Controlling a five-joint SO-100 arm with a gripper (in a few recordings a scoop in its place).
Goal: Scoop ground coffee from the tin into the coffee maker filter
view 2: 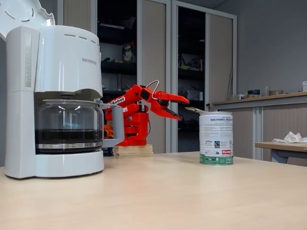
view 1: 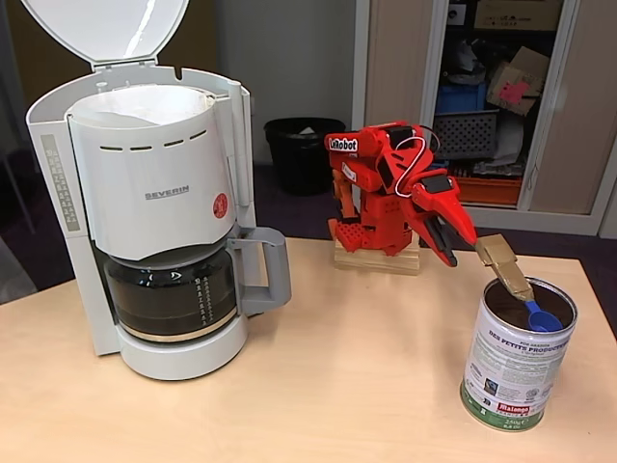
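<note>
1. The red two-finger claw [view 1: 463, 241] of the red plastic arm [view 1: 395, 183] reaches toward the right of a fixed view, open and not yet holding the tan handle [view 1: 506, 265] of a small blue scoop [view 1: 543, 317].
2. In another fixed view the claw [view 2: 180, 109] points at the tin's top, its fingers parted and short of the pale handle [view 2: 194, 110] just above the rim.
3. The scoop's blue bowl sits inside the open mouth of the cylindrical metal tin with a white label and green base band [view 1: 516, 357], resting on the dark brown ground coffee [view 1: 506, 307] visible within.
4. The tin [view 2: 216, 138] stands upright on the light wooden table [view 1: 337, 386], near its right edge in a fixed view.
5. The arm's base rests on a small wooden block [view 1: 376, 260] at the table's back.
6. Well apart, to the left, stands the large white-grey drip coffee machine marked SEVERIN [view 1: 154, 212], its lid [view 1: 106, 29] tilted open.
7. A white paper cone filter [view 1: 140, 104] lines its top basket.
8. A glass carafe [view 2: 67, 125] holding dark liquid sits below on the machine's base.
9. A black waste bin [view 1: 301, 152] stands on the floor behind the table.
</note>
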